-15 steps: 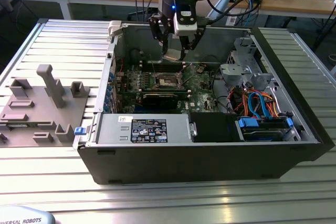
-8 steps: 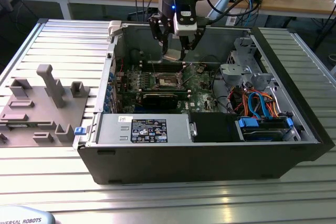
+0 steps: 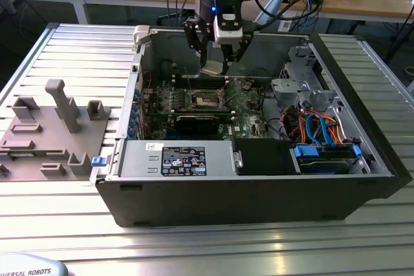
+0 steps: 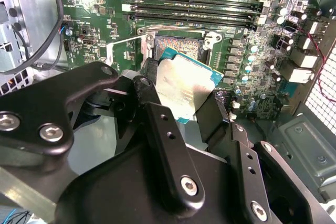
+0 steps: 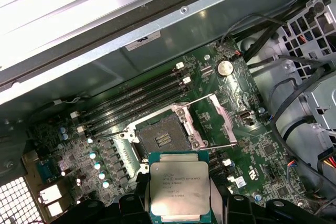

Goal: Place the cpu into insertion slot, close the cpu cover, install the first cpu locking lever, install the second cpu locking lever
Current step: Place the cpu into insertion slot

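My gripper (image 3: pixel 214 63) hangs inside the open computer case, shut on the cpu (image 3: pixel 212 67), a flat square chip with a silvery top. In both wrist views the cpu (image 4: pixel 184 90) (image 5: pixel 178 190) sits between the black fingers (image 4: pixel 152 95), tilted and held by two opposite edges. It is above the board and slightly off to one side of the insertion slot (image 5: pixel 163 137) (image 4: pixel 178 45) (image 3: pixel 202 98), whose dark socket lies bare. The cpu cover (image 5: pixel 223 116) stands swung open beside the slot. A thin wire locking lever (image 4: pixel 123 40) is raised off the board.
Memory slots (image 5: pixel 136 98) run beside the socket. A drive cage with orange and blue cables (image 3: pixel 317 124) fills the case's right side in the exterior view. The power supply (image 3: pixel 178 159) lies along the front. A grey fixture plate (image 3: pixel 52 127) sits left of the case.
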`<move>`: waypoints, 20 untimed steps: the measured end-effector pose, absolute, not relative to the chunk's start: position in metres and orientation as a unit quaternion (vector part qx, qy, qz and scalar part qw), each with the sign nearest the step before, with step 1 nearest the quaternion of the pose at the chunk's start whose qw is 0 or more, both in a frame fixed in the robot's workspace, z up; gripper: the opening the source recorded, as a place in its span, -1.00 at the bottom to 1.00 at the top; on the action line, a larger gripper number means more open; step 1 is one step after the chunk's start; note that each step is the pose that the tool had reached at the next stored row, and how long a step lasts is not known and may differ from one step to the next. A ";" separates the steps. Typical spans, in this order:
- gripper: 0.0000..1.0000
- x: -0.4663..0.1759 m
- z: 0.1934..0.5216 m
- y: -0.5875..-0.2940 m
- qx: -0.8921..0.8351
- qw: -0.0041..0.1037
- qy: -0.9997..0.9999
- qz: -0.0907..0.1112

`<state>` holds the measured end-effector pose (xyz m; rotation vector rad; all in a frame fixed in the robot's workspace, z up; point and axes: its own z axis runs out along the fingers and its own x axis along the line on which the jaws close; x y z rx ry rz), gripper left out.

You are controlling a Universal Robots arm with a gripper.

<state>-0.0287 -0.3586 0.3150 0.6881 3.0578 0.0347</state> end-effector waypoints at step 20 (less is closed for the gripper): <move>0.08 -0.029 0.315 -0.359 0.224 0.004 0.975 0.011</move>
